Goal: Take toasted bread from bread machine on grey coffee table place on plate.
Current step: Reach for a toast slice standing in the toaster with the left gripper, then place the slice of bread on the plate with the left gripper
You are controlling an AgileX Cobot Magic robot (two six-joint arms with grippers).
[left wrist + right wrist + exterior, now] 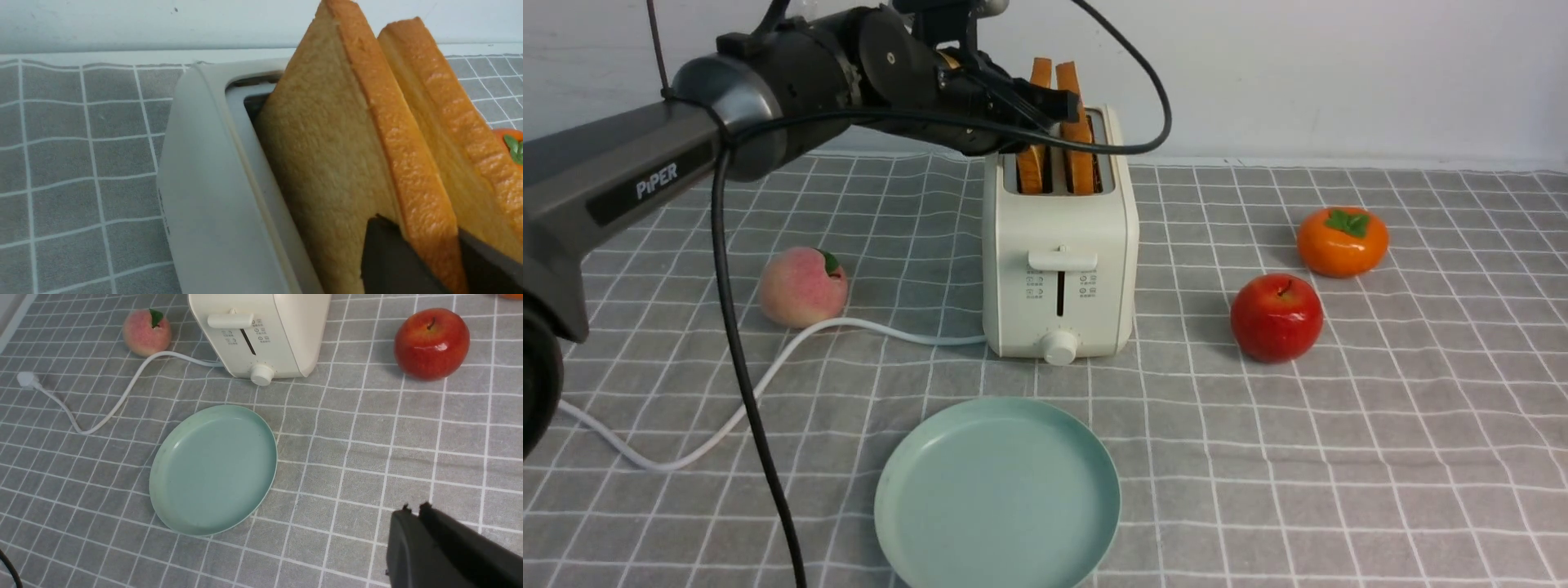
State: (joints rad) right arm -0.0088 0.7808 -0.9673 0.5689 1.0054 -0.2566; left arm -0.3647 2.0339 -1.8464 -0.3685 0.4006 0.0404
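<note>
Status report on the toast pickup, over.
Left gripper shut on left slice, not yet lifted from toaster. Right gripper shut, empty. Plate bare; nothing between it and toaster.

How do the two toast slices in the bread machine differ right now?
The left slice is pinched at its near edge by the left gripper; the right slice is outside that grip. The left slice stands in the left slot of the bread machine, the right slice in the right slot. Shared: both stand upright, poking well above the slots, with the same orange-brown crust, and neither is on the plate.
</note>
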